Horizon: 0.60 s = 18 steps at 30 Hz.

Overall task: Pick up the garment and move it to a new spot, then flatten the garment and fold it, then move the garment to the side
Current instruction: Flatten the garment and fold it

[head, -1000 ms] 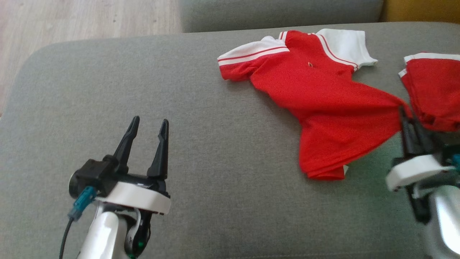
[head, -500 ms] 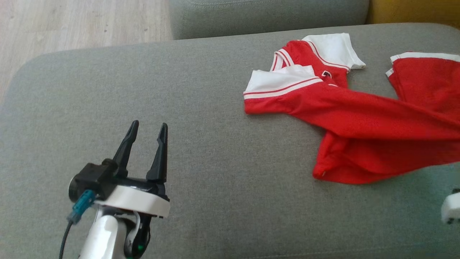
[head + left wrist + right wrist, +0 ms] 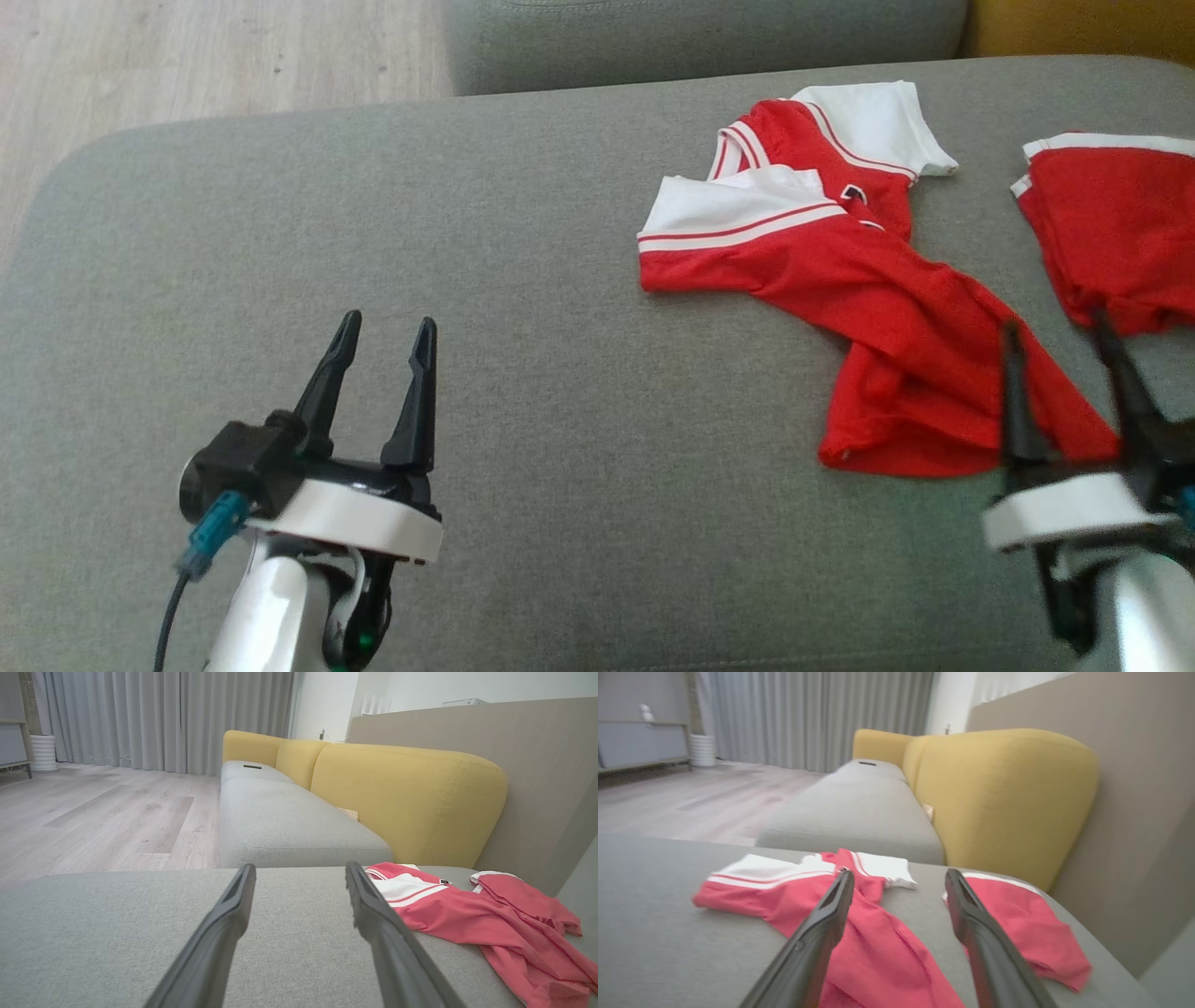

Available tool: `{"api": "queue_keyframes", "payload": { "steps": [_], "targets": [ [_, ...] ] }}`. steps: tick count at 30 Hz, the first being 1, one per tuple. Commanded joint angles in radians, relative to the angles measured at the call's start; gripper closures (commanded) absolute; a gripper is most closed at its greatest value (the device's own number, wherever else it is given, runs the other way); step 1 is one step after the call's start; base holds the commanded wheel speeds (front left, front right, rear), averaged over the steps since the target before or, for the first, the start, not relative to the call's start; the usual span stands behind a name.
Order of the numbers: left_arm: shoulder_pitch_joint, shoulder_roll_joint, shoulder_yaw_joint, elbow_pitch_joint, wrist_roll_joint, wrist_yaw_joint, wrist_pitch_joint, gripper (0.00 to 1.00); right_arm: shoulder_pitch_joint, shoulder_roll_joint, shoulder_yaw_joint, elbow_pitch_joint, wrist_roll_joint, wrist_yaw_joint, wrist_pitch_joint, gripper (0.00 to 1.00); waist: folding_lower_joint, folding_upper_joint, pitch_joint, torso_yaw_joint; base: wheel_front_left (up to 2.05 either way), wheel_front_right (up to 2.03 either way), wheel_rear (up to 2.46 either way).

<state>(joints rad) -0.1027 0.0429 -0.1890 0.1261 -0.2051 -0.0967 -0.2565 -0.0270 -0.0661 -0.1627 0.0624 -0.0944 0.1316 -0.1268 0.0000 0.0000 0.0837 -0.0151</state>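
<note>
Head view: garment [image 3: 868, 308], red with white sleeves and striped collar, lay crumpled on the grey seat cushion [image 3: 523, 280], right of centre; long axis ran on a diagonal, collar and sleeves at the far end, hem at the near right; one white sleeve lay folded across the chest; a small chest mark was too small to read. Second red garment [image 3: 1111, 224] lay just beside it, cut off by the right edge. Left gripper [image 3: 388, 322] stood at lower left over bare cushion, well apart from the garment, fingers parted, holding nothing. Right gripper [image 3: 1055, 322], somewhat blurred, stood at lower right, fingers spread wide with nothing between them; one finger hid part of the hem corner.

Left wrist view: left gripper [image 3: 300, 868] was spread and empty; garment [image 3: 448, 910] lay to the right, collar end farther off; its near end was cut off at the lower right corner; second red garment [image 3: 523, 896] beyond it; yellow backrest [image 3: 406, 802] behind.

Right wrist view, blurred: right gripper [image 3: 900, 873] was wide apart, gripping nothing; garment [image 3: 859, 919] stretched away under one finger, sleeves far; contact could not be told; second red garment [image 3: 1013, 919] lay beside the other finger.
</note>
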Motion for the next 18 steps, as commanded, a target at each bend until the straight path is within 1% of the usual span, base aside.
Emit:
{"api": "queue_keyframes", "payload": {
  "steps": [1,5,9,11,14,18],
  "targets": [
    [-0.040,0.007,0.027,-0.034,0.002,0.000,-0.005,0.00,-0.055,-0.004,0.055,-0.037,0.020,-0.001,-0.020,0.00,0.0000,0.0000,0.000,0.003,0.00,0.00,0.00],
    [-0.044,0.007,0.024,-0.040,0.002,-0.002,-0.005,0.00,-0.077,-0.002,0.149,-0.022,0.070,-0.001,-0.057,0.00,0.0000,0.0000,0.004,0.016,0.00,0.00,0.00],
    [-0.048,0.007,0.017,-0.049,0.000,-0.004,-0.005,0.00,-0.076,0.004,0.211,0.026,0.092,-0.001,-0.073,0.00,0.0000,0.0000,0.014,0.035,0.00,0.00,0.00],
    [-0.049,0.007,0.009,-0.056,0.000,-0.004,-0.005,0.00,-0.084,0.008,0.235,0.067,0.103,-0.001,-0.088,0.00,0.0000,0.0000,0.029,0.053,0.00,0.00,0.00],
    [-0.054,0.007,-0.001,-0.058,-0.002,-0.003,-0.005,0.00,-0.107,0.011,0.245,0.104,0.101,-0.001,-0.097,0.00,0.0000,0.0000,0.050,0.074,0.00,0.00,0.00],
    [-0.068,0.007,-0.014,-0.057,-0.006,-0.001,-0.005,0.00,-0.168,0.011,0.263,0.150,0.084,-0.001,-0.090,0.00,0.0000,0.0000,0.087,0.109,0.00,0.00,0.00]
  ]
}}
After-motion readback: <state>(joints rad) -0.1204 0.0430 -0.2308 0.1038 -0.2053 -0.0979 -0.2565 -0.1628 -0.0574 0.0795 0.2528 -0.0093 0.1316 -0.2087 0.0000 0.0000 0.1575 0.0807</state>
